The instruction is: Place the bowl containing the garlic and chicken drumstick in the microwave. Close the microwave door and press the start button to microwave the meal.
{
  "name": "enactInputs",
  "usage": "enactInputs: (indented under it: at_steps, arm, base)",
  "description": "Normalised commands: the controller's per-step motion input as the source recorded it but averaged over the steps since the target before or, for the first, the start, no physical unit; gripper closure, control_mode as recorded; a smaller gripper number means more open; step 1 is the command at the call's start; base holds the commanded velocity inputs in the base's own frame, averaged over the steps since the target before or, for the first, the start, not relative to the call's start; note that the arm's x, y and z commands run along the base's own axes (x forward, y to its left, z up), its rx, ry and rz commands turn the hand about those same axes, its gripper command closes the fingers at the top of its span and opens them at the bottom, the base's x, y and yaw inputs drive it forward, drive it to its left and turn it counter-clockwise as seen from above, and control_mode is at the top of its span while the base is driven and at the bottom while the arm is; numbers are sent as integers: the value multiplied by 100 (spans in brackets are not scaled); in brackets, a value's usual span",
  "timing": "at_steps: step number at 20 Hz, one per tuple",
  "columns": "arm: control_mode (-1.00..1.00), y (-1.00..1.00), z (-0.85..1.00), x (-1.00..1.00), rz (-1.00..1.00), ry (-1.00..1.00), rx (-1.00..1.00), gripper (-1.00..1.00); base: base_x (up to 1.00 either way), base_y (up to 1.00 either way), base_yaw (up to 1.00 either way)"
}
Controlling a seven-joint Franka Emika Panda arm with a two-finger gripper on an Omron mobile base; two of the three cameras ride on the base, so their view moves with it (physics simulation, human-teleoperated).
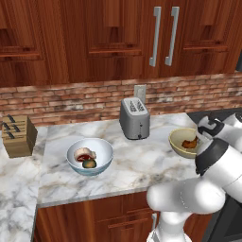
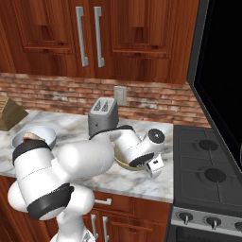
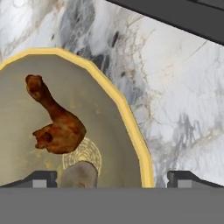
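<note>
A white-and-grey veined marble counter [image 1: 137,165] carries everything, with a black stovetop [image 2: 208,170] adjoining its right edge. A boxy silver two-slot toaster [image 1: 134,118] is set near the back edge. The large round tan bowl with a yellow rim [image 1: 182,142] is placed near the counter's right edge, just beside the stovetop. Inside it an orange-brown roasted chicken drumstick [image 3: 57,127] is seen, with a pale garlic bulb [image 3: 78,175] beside it.

The two-finger gripper [image 3: 111,179] is held fully open above the bowl, its tips straddling the rim, nothing grasped. The bowl is judged rigid, smooth and probably slippery; the rim should be pinched, kept level so the contents are not tipped.
</note>
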Motion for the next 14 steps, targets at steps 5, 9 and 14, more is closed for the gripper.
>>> enactInputs:
  at_steps: [5,9,14]
  arm:
    - [-100,0,-8,0,0,1,-2,-100]
    - [-100,0,-10,0,0,1,-1,100]
    - [-100,0,0,0,0,0,0,100]
  base:
    - [0,0,0]
    - [0,0,0]
    - [0,0,0]
